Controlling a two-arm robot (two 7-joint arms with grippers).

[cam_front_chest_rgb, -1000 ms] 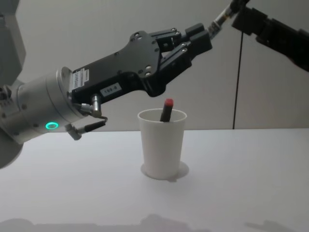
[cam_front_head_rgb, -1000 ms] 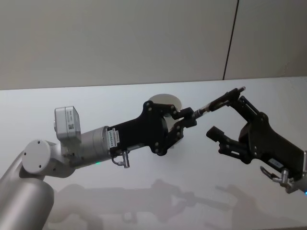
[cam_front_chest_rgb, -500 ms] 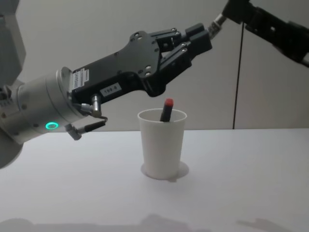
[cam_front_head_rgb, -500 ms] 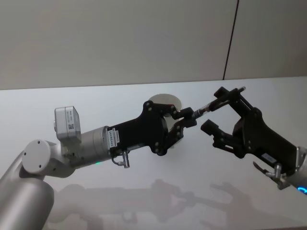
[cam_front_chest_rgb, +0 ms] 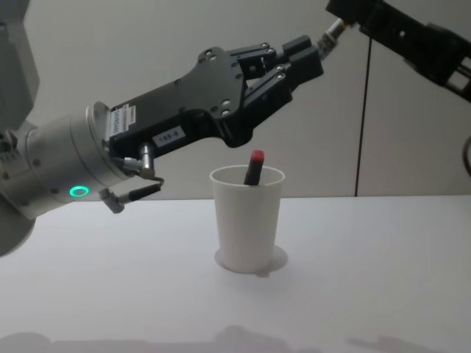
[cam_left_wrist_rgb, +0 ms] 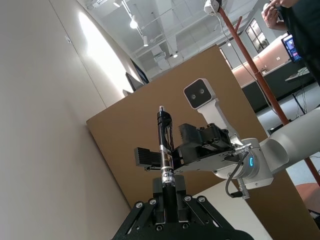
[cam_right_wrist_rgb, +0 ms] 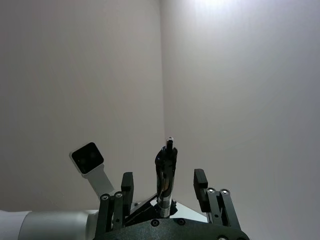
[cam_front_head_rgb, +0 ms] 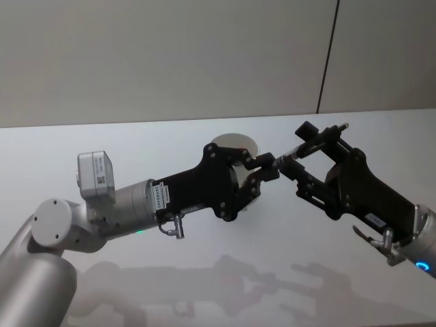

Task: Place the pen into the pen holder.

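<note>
Plastic by the look, the pen (cam_left_wrist_rgb: 164, 145) should be light, stiff & a bit slick, so I'd take it w/ a firm pinch on the barrel near mid-length, not at the tip. It hangs tilted in the air above the pen holder (cam_front_chest_rgb: 246, 220), a white paper cup on the table (cam_front_chest_rgb: 368, 257) w/ a red-capped pen (cam_front_chest_rgb: 255, 168) already inside. The left gripper (cam_front_head_rgb: 270, 167) is clamped on its lower end; the right gripper (cam_right_wrist_rgb: 164, 176) is spread wide, fingers either side of the free end w/ gaps both sides, touching nothing.
</note>
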